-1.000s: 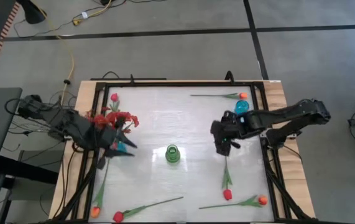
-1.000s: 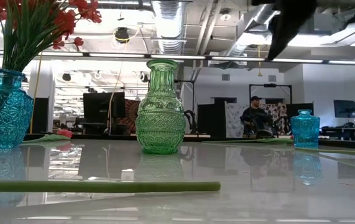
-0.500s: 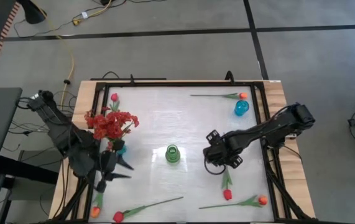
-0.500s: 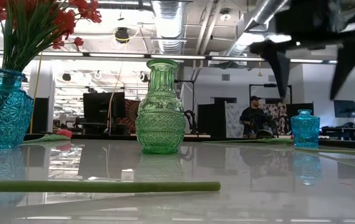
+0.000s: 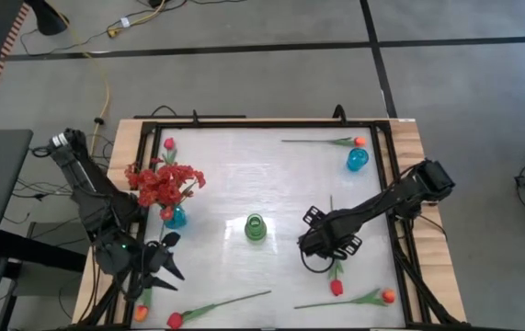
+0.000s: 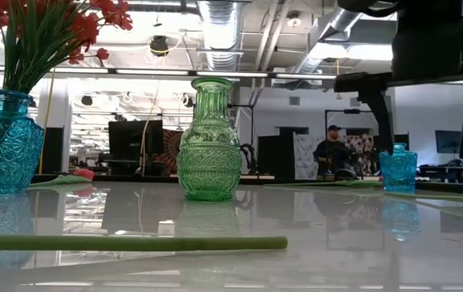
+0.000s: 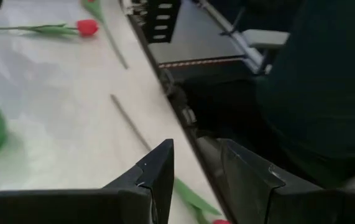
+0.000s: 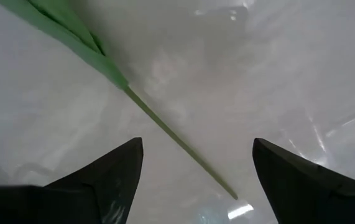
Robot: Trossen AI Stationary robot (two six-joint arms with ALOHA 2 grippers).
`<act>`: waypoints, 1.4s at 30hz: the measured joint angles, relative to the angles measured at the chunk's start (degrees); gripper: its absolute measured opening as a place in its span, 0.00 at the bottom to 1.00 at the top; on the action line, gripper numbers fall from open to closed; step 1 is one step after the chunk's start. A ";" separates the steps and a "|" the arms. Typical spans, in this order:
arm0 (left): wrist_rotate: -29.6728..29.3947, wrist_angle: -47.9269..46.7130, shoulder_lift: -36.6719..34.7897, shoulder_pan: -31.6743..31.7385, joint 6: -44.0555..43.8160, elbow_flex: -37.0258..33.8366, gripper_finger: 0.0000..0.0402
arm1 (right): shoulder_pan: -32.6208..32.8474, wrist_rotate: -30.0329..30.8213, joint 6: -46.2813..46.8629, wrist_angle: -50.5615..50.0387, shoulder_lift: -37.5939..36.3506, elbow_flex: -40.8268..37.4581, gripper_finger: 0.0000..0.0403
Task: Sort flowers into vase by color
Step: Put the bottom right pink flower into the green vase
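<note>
The right gripper [image 5: 328,245] hangs low over the desk [image 5: 244,175], jaws spread wide and empty; the red tulip's stem [image 8: 171,135] lies flat between them, crossing the gap slantwise; the left gripper [image 5: 154,267] waits part-open.

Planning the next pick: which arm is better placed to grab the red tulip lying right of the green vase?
Right. The right gripper hangs open directly over that red tulip's stem; the left gripper is across the table.
</note>
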 joint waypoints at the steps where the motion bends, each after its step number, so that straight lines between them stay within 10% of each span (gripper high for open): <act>1: -0.58 0.87 -0.55 -0.64 0.02 -1.05 0.30 | 0.00 -0.81 -0.01 0.50 0.07 0.00 0.81; 16: -4.82 14.79 -16.55 -2.72 1.23 -16.38 0.30 | 5.76 -4.05 -4.58 4.21 3.03 -3.04 0.79; 29: -1.93 15.98 -12.48 -2.74 -4.62 -17.64 0.19 | 6.93 -3.05 -7.28 8.47 3.02 -9.49 0.76; 42: -3.30 16.64 -11.24 -2.74 -4.35 -17.64 0.12 | 12.91 0.79 -8.33 13.41 2.93 -10.86 0.34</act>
